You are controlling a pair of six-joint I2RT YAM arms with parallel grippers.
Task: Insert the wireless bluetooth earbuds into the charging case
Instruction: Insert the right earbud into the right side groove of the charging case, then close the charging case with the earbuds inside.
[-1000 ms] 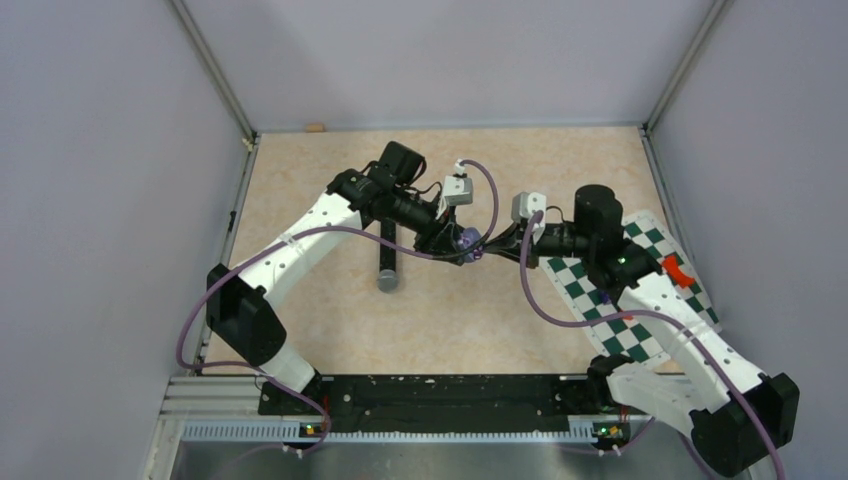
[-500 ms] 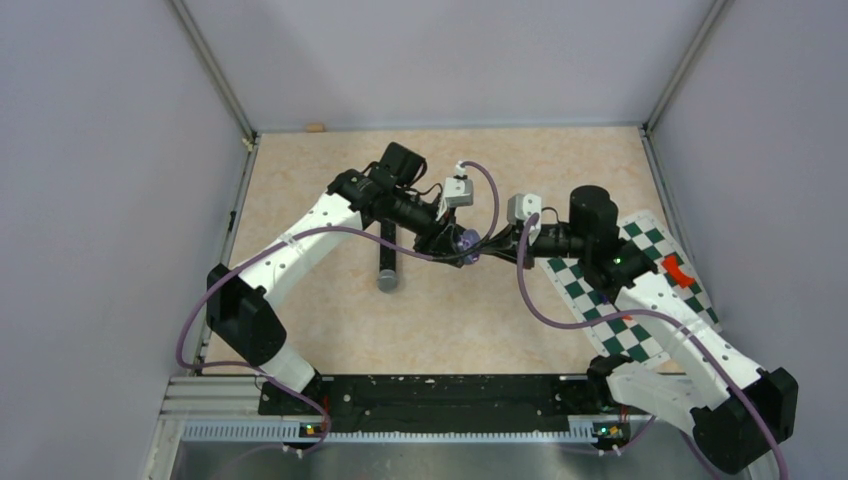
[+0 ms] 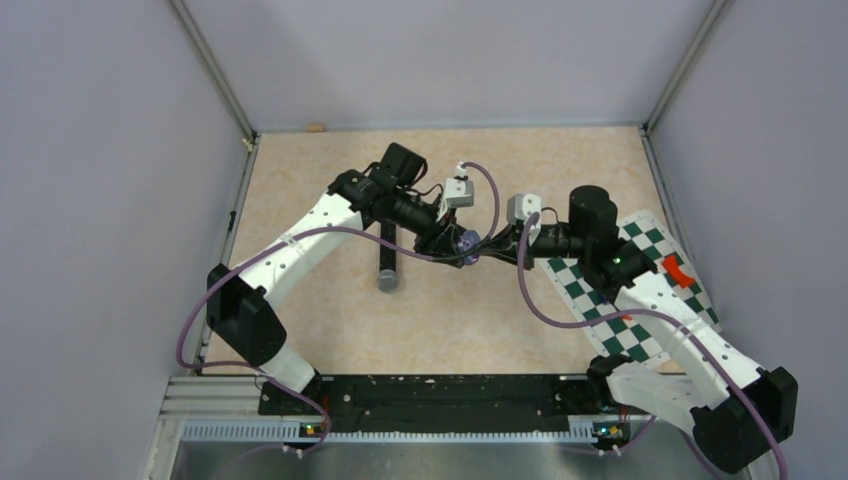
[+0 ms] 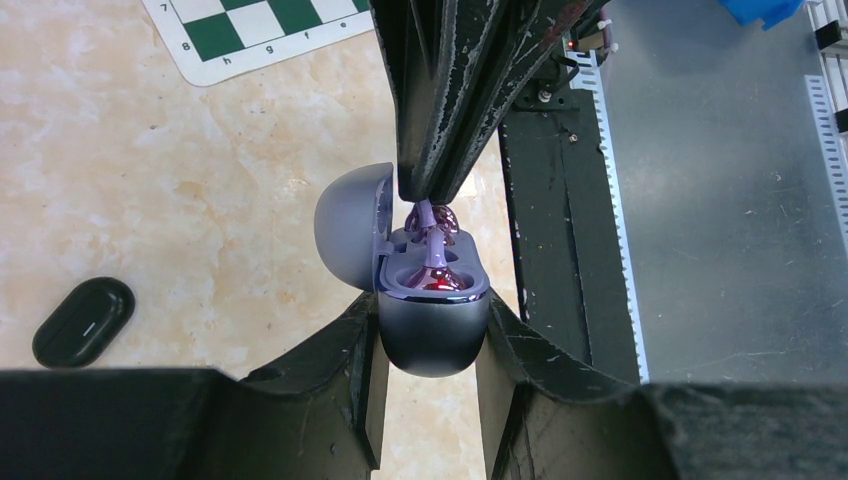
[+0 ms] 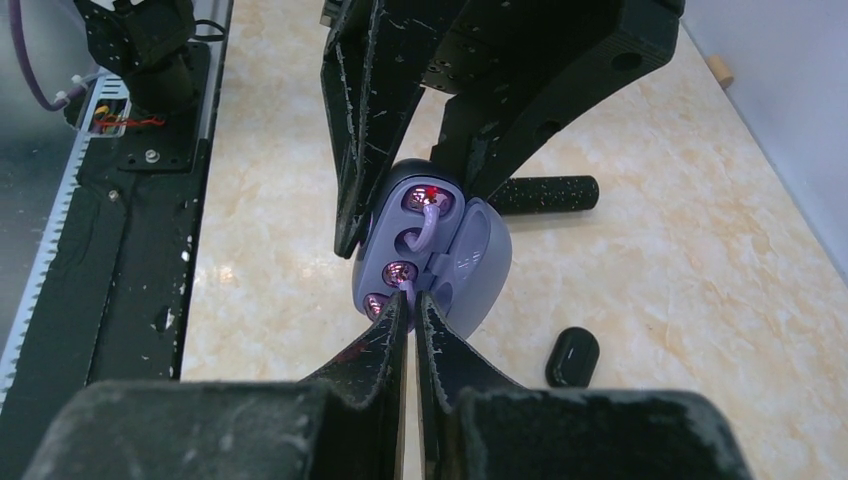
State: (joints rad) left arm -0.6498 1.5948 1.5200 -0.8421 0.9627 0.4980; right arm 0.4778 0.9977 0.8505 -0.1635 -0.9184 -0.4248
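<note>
Seating the last bud is the step we read here. Top view: table (image 3: 300, 190) with the checkered mat (image 3: 655, 245) at its 3 o'clock side, and both arms meeting near centre. Microphone (image 3: 388, 262) lies flat on the table at about 8 o'clock of that meeting point, apart from both grippers.

Left gripper (image 4: 430, 335) is clamped on the charging case (image 4: 432, 345), one finger on each flank of the body, cavity facing the right arm. Lid (image 4: 348, 225) is swung open, hinged at the case's 9 o'clock in the left wrist view. Small black oval pod (image 4: 83, 321) sits on the table at 8 o'clock of the case, untouched. We can't tell what it is.

First earbud (image 4: 438, 280) looks seated in its well, with a red light on it. Right gripper (image 5: 408, 312) is pinched almost closed on the stem of the second earbud (image 5: 400, 283), tips right at the case's rim. The bud's head is at the mouth of the free well, not clearly bottomed.

Next move, our call: a short straight push along the well axis with the left arm held rigid. Then ease the right jaws apart and back out along the same line. Risks: the stem cocks against the well wall, or the bud drags out with the fingers on release.
</note>
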